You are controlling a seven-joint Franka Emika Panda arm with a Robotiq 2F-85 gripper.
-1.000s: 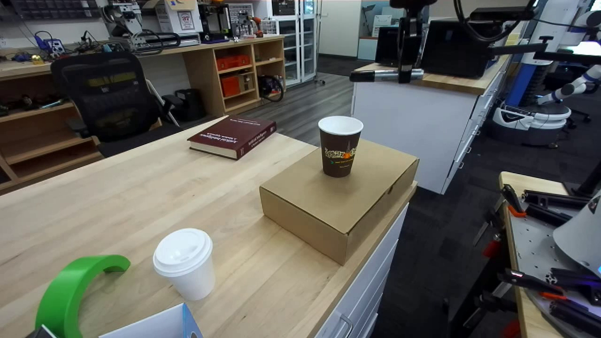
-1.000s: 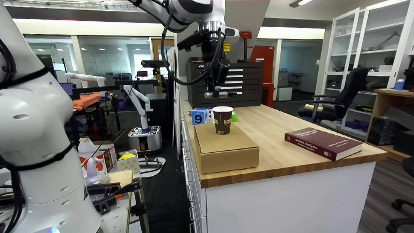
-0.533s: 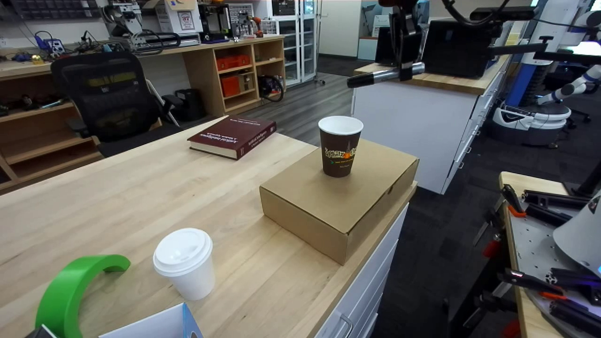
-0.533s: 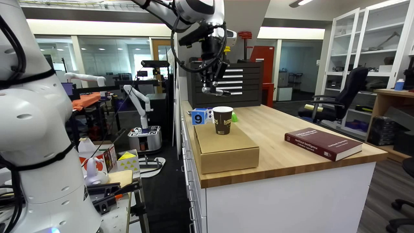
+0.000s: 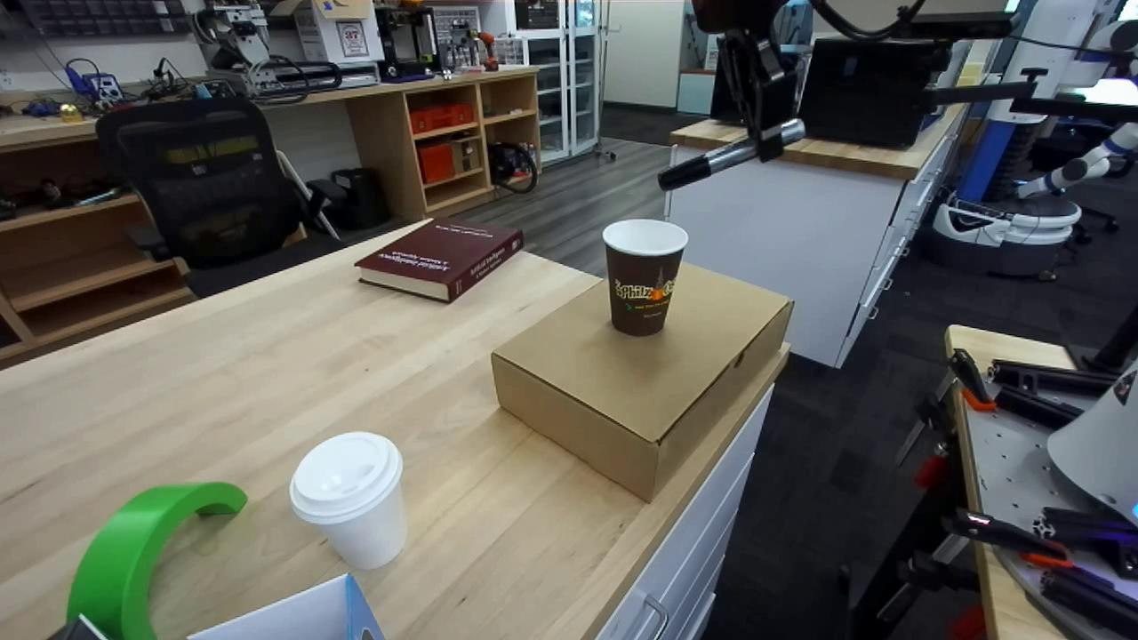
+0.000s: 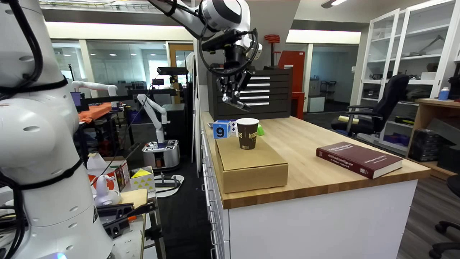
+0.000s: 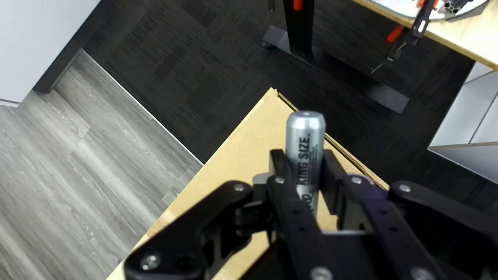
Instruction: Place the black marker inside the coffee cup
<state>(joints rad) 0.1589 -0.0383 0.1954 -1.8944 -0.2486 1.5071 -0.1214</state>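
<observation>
Glossy and matt before you
Your black marker [image 5: 732, 156] looks partly glossy metal; the coffee cup [image 5: 644, 293], smooth paper; the box [image 5: 613, 382], matt cardboard; the tabletop [image 5: 267, 373], smooth wood.

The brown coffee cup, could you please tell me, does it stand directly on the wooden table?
No, in an exterior view the brown coffee cup stands on top of the cardboard box.

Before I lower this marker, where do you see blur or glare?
In the wrist view, the near parts of the claw look soft, but the marker reads "KING SIZE.", its silver end shiny; in both exterior views, the brown cup has a clear outline; in an exterior view, the ceiling light glares at the top edge.
</observation>
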